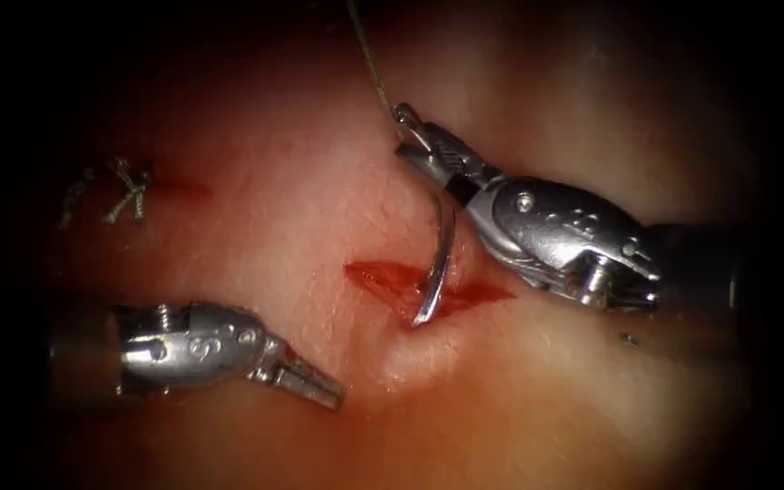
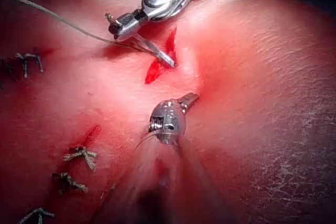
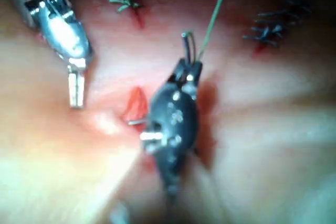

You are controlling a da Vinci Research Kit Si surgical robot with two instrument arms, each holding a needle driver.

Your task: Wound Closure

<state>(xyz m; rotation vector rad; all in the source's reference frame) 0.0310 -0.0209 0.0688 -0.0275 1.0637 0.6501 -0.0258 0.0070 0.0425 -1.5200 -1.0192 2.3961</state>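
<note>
Needle (image 1: pixel 437 268) held by the right hand (image 1: pixel 419 136) at its swaged end, where the thread (image 1: pixel 369 63) joins; the hand's jaws are clamped on it. From that hand the curve runs down across the cut (image 1: pixel 410 283), its point against the skin at the cut's lower edge; whether it has pierced the tissue (image 1: pixel 319 181) cannot be told. Thread leaves the right hand upward and away from the wound. Left hand (image 1: pixel 315 386) lies below and to the left of the cut, apart from needle and tissue edge, jaws together and holding nothing. Red fluid (image 1: pixel 383 272) lines the cut. Tied stitches (image 1: pixel 129 191) lie well beyond the left hand, on the cut's left.
</note>
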